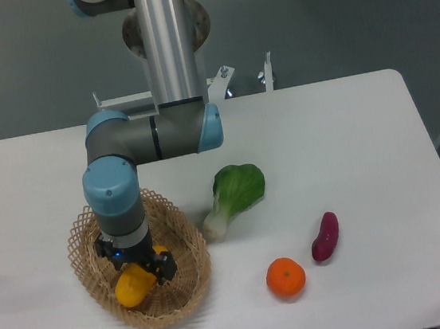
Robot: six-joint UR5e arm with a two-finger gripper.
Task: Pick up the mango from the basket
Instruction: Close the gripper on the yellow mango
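The mango (134,287) is a yellow-orange oval fruit lying inside the tan wicker basket (188,285) at the front left of the table. My gripper (138,268) reaches straight down into the basket from above, and its black fingers sit on either side of the mango's upper end. The jaws look open around the fruit, which still rests low in the basket. The arm's wrist hides the top of the mango and the basket's far inner side.
A green bok choy (235,192) lies just right of the basket. A round orange (286,277) and a small purple sweet potato (324,237) lie further right near the front. The white table's edge (197,107) runs behind the arm.
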